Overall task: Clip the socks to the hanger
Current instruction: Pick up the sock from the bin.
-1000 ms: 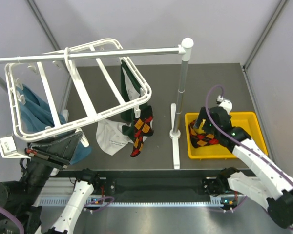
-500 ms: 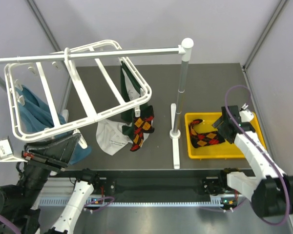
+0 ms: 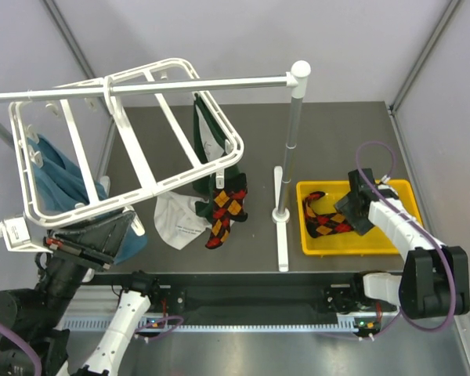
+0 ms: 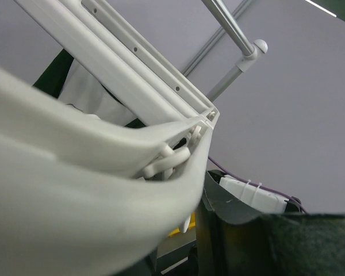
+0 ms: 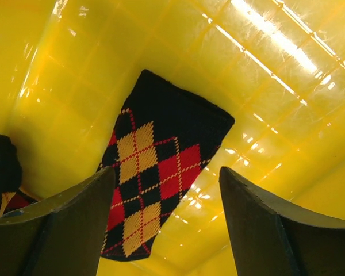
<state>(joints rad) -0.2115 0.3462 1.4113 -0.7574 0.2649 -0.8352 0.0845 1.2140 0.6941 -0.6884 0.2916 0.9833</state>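
The white hanger (image 3: 133, 157) hangs from the silver rail at the left. A dark green sock (image 3: 207, 135), an argyle sock (image 3: 225, 208) and a white-grey sock (image 3: 176, 222) hang from its right rim. Another argyle sock (image 3: 327, 220) lies in the yellow tray (image 3: 403, 235); it also shows in the right wrist view (image 5: 155, 172). My right gripper (image 3: 352, 208) is open and empty just above that sock (image 5: 167, 172). My left gripper (image 3: 94, 239) is at the hanger's near rim (image 4: 103, 190), which presses against its one visible finger (image 4: 276, 241). A clip (image 4: 169, 161) sits on that rim.
The silver rail (image 3: 180, 84) with a white end cap stands on a post (image 3: 286, 168) and base between the hanger and the tray. A blue cloth (image 3: 55, 184) hangs at the far left. Grey walls enclose the table.
My right gripper drew back from the tray's left part to the right, then came back a little over the sock. The hanger and its socks swayed slightly with the left arm.
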